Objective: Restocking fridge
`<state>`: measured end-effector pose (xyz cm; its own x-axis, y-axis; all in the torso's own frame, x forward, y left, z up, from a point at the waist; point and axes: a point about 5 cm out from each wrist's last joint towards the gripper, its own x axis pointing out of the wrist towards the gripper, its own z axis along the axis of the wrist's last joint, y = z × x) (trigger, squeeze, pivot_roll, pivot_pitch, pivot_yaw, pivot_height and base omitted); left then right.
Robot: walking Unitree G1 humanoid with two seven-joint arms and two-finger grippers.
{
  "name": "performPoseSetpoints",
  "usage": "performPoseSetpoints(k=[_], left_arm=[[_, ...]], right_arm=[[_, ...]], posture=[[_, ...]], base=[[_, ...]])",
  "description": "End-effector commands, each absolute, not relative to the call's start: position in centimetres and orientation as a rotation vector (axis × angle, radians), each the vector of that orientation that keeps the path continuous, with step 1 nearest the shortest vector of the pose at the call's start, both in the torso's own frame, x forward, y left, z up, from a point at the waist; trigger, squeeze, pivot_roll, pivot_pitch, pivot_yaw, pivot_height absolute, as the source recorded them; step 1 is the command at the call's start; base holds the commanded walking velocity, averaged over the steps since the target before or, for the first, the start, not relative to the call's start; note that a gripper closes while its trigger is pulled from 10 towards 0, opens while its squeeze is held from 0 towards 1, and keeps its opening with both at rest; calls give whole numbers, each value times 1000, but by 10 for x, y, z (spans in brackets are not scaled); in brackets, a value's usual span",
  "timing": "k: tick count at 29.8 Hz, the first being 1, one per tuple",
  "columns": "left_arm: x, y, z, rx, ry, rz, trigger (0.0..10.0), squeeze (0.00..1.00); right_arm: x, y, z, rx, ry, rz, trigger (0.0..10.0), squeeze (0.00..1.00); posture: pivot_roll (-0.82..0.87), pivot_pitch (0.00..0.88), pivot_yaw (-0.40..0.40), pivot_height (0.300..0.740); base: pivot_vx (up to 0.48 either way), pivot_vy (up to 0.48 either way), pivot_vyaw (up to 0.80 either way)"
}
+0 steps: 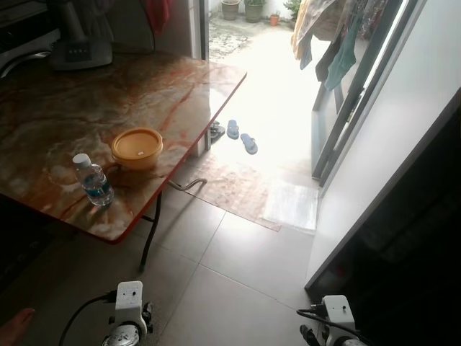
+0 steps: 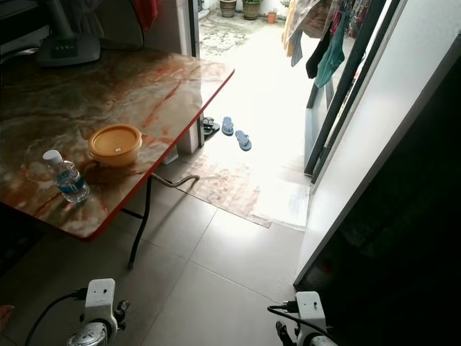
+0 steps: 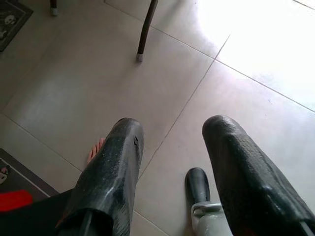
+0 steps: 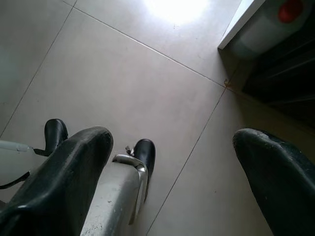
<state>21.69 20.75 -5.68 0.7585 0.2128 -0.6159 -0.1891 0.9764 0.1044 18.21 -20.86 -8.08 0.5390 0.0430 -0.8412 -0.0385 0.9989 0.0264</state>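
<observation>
A small water bottle (image 1: 94, 182) with a white cap and blue label stands near the front edge of the marble-patterned table (image 1: 65, 108). Just behind it sits a round container with a yellow lid (image 1: 137, 148). To the right a tall white door panel (image 1: 403, 130) borders a dark opening (image 1: 418, 245); a pale jug with a red cap (image 4: 288, 12) rests at its foot. Both arms hang low over the tiled floor, well short of the table. My left gripper (image 3: 173, 127) and right gripper (image 4: 172, 137) are open and hold nothing.
The table's thin black leg (image 1: 150, 234) stands ahead on the left. A mat (image 1: 238, 184), flip-flops (image 1: 241, 137) and a sunlit doorway with a sliding glass door (image 1: 346, 108) lie beyond. A person's bare toes (image 3: 96, 147) are close to my left side. A fan base (image 1: 79, 50) sits on the table's far end.
</observation>
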Motion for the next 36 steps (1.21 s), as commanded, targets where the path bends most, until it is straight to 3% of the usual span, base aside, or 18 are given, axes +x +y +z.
performPoseSetpoints(k=[1,17,24,36], left_arm=[[210,209,-60,29,676,242,10000,0],[200,211,-63,88,667,172,10000,0],[201,202,-64,132,686,-41,10000,0],[204,190,-56,181,563,-196,10000,0]], right_arm=[[178,-208,-83,10,1013,52,10000,0],[164,-203,-89,6,1020,58,10000,0],[159,-204,-91,-17,1030,80,10000,0],[152,-210,-92,-35,1035,86,10000,0]], posture=[[-80,90,-12,740],[-88,59,38,740],[-80,63,14,740],[-81,109,-8,740]], base=[[0,0,0],[0,0,0],[0,0,0],[0,0,0]])
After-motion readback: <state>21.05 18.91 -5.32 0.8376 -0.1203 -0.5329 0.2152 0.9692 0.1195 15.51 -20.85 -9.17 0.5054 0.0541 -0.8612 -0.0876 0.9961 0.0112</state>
